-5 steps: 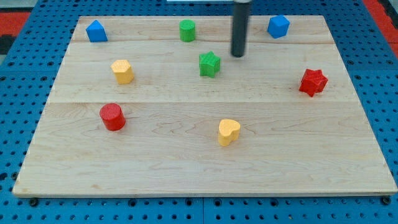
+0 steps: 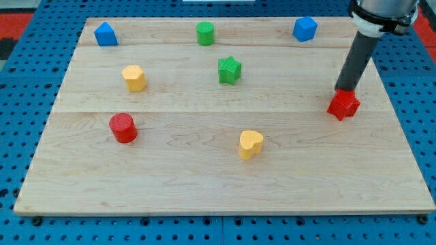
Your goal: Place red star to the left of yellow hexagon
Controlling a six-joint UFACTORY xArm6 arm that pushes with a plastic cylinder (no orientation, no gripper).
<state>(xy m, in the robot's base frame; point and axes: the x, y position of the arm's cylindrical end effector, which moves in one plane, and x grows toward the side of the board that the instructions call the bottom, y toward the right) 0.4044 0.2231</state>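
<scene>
At the view's right, rod: a straight dark rod comes down from the top right corner; the arm carries no gripper, so no open or closed state can be told.
Tip: my tip (image 2: 346,90) stands at the upper edge of the red star, touching it.
Red star: the red star (image 2: 343,105) lies just below my tip toward the view's bottom, near the right edge of the board.
Yellow hexagon: the yellow hexagon (image 2: 134,77) lies far to the view's left of my tip, at slightly greater height in the view, well apart from the star.
Green star: the green star (image 2: 230,70) sits left of my tip and a little above it, between tip and hexagon.
Green cylinder: the green cylinder (image 2: 205,33) stands up and left of my tip, near the top edge.
Blue blocks: one blue block (image 2: 305,28) lies above and slightly left of my tip; another blue block (image 2: 105,34) lies at the far top left.
Red cylinder: the red cylinder (image 2: 123,127) rests far left and lower.
Yellow heart: the yellow heart (image 2: 251,144) lies below and left of my tip.
Board: the wooden board (image 2: 204,184) bears all blocks.
</scene>
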